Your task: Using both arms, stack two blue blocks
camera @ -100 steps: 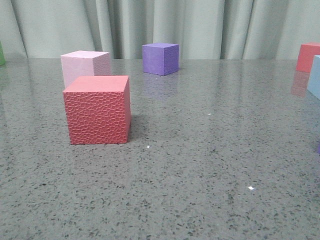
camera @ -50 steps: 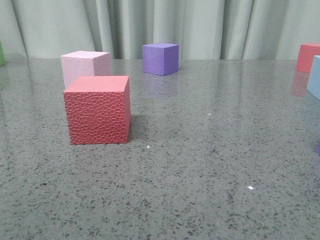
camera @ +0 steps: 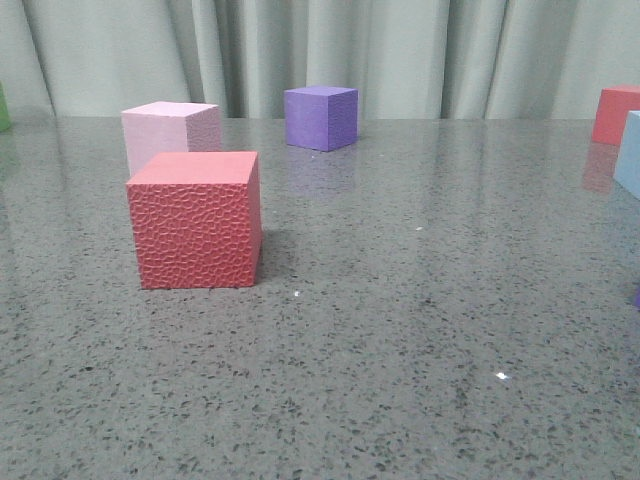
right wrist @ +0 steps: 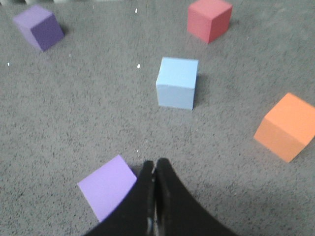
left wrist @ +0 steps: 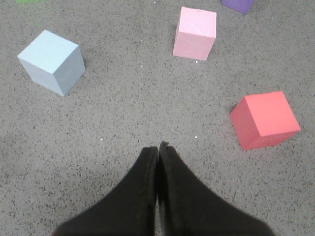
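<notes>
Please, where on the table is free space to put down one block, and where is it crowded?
Free: the broad patch right of the red cube and in front of the purple cube, toward the blue block. Crowded: the pink cube stands close behind the red cube.

- tabletop (camera: 420, 330) looks like speckled grey stone, polished enough to mirror the cubes
- red cube (camera: 196, 220) has a dimpled, foamy matte face
- curtain (camera: 400, 55) is soft pleated cloth
</notes>
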Controlling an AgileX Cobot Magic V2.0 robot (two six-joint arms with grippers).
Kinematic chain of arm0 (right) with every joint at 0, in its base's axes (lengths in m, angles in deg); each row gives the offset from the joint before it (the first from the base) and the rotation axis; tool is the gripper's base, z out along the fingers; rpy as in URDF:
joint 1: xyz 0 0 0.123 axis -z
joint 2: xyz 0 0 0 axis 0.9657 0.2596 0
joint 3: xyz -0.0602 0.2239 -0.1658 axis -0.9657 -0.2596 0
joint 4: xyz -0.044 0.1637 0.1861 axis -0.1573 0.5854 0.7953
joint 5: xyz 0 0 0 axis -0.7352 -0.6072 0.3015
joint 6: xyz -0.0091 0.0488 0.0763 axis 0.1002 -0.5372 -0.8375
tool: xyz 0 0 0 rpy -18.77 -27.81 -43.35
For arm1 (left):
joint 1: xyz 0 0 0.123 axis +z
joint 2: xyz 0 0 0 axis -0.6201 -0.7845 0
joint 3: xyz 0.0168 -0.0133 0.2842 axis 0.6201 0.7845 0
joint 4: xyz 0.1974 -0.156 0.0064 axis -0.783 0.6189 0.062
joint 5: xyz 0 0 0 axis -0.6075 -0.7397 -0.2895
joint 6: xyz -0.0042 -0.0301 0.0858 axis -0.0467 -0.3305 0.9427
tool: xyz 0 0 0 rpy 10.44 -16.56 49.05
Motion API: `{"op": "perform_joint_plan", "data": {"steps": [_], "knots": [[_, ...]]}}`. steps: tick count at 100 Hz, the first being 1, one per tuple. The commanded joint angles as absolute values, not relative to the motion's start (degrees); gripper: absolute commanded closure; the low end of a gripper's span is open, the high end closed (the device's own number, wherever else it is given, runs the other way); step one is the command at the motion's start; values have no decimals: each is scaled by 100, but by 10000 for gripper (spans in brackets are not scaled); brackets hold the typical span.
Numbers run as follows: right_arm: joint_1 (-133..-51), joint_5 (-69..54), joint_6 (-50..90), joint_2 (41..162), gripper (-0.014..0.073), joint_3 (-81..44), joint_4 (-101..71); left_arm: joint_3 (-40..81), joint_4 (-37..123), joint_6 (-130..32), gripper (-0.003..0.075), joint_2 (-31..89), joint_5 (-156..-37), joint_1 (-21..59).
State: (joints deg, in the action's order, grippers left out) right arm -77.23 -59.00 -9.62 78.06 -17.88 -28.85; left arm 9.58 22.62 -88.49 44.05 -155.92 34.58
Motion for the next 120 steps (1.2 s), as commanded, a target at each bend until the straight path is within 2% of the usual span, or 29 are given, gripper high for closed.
{"op": "perform_joint_plan", "data": {"steps": [1,49,57,61,69,74,80,85,91,95,105,120], "knots": [[-7684,-5665,-924,8036,662,-1589,-2820,671,2359,-8897,739,4197,-15672,3416],[-7684,-5671,-924,8163,656,-1589,-2765,673,2546,-8885,738,3943,-15637,3416],[-7684,-5683,-924,8163,589,-1589,-2765,673,2553,-8799,723,3943,-15672,3416],[-7684,-5683,-924,8163,531,-1589,-2765,673,2583,-8780,690,3943,-15686,3416],[-7684,-5683,-924,8163,338,-1589,-2765,673,2763,-8562,575,3943,-15686,3416],[-7684,-5691,-924,8163,203,-1589,-2765,673,2821,-8501,465,3943,-15686,3416],[-7684,-5691,-924,8163,39,-1589,-2765,673,2835,-8501,290,3943,-15686,3416],[-7684,-5684,-924,8163,-61,-1589,-2771,673,2800,-8501,151,3943,-15675,3416],[-7684,-5670,-924,8163,-55,-1589,-2771,673,2795,-8501,14,3943,-15674,3416],[-7684,-5665,-924,8163,-43,-1589,-2771,673,2795,-8544,4,3943,-15674,3416],[-7684,-5670,-924,8163,-41,-1589,-2771,673,2795,-8545,68,3943,-15674,3416],[-7684,-5669,-924,8178,-41,-1589,-2771,673,2795,-8545,72,3943,-15674,3416]]}}
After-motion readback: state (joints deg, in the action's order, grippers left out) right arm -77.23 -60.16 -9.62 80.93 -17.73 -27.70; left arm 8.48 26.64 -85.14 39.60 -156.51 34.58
